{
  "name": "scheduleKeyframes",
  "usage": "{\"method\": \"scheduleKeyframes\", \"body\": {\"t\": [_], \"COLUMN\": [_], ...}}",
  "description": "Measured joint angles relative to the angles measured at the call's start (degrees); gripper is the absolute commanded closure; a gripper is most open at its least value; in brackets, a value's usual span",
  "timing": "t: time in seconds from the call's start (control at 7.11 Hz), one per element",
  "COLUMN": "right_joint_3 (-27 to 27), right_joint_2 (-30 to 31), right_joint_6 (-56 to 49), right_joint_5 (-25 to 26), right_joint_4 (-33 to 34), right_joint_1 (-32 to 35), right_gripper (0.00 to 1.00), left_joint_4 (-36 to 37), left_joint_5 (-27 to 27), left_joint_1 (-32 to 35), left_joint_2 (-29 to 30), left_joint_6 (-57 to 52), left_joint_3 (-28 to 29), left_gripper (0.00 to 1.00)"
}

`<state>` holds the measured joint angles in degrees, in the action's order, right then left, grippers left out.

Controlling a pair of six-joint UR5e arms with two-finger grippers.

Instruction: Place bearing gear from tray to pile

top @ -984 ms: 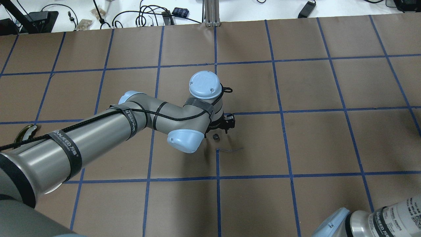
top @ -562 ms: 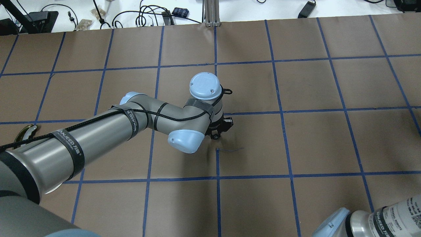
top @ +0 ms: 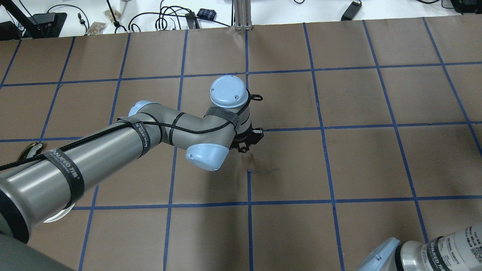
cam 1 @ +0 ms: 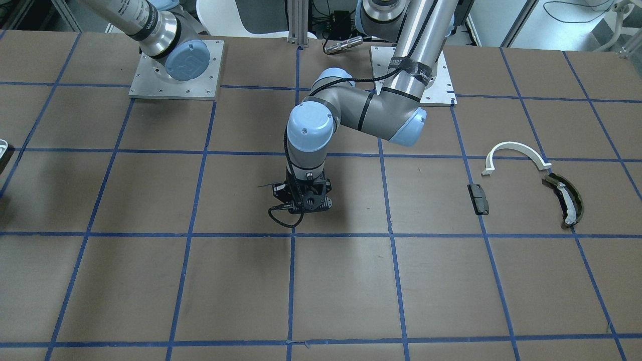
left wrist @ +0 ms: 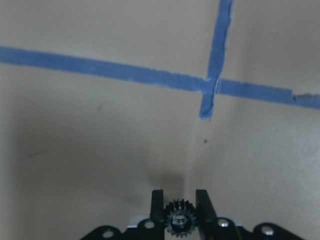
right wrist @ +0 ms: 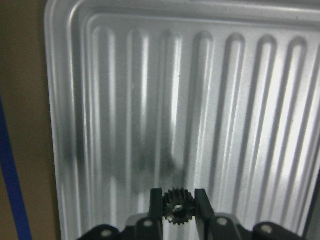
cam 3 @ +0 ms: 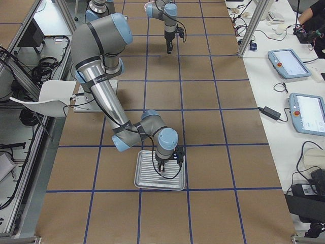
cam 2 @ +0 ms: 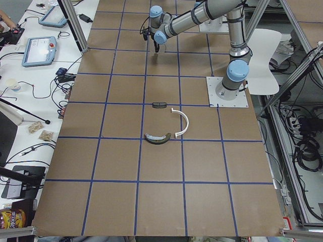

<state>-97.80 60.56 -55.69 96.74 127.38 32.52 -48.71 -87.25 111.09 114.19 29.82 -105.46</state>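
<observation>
Left end effector (left wrist: 178,202) pinching gear (left wrist: 176,220), right end effector (right wrist: 178,196) likewise above tray (right wrist: 240,100), wrist-only detail

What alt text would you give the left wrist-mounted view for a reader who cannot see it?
The left claw is shut on a small dark bearing gear, gripped between its two black fingers at the bottom edge of the picture. Beyond it lies brown table paper, where two blue tape lines cross.

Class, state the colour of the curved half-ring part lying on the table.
The half-ring is white, clearest in the exterior front-facing view.
</observation>
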Motion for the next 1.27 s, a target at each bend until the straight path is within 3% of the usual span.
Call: {"method": "scheduleKeyframes", "body": {"t": [0.28, 0.56, 0.98, 1.27], "right_joint_3": [0.06, 0.05, -0.17, -0.41], "right_joint_2": [4.31, 9.07, 14.27, 15.09], "right_joint_6": [3.4, 11.52, 35.43, 54.24], "right_joint_5": [-2.01, -3.14, -6.47, -10.71], "right_joint_4": [-4.74, -11.03, -18.83, -20.28], "right_joint_1": [2.08, 8.78, 25.19, 37.47], "right_gripper": [1.0, 1.0, 1.0, 1.0], "left_joint_4": [-7.99, -13.12, -12.87, -7.67], "left_joint_5": [0.02, -2.65, -4.39, -4.61], "left_joint_1": [-10.83, -24.39, -42.46, -51.26], "left_joint_2": [-5.38, -8.85, -9.47, -8.2], "left_joint_6": [-15.51, -35.9, -56.9, -66.96], "left_joint_3": [0.02, -0.47, -3.12, -5.09], "left_gripper": [1.0, 1.0, 1.0, 0.98]}}
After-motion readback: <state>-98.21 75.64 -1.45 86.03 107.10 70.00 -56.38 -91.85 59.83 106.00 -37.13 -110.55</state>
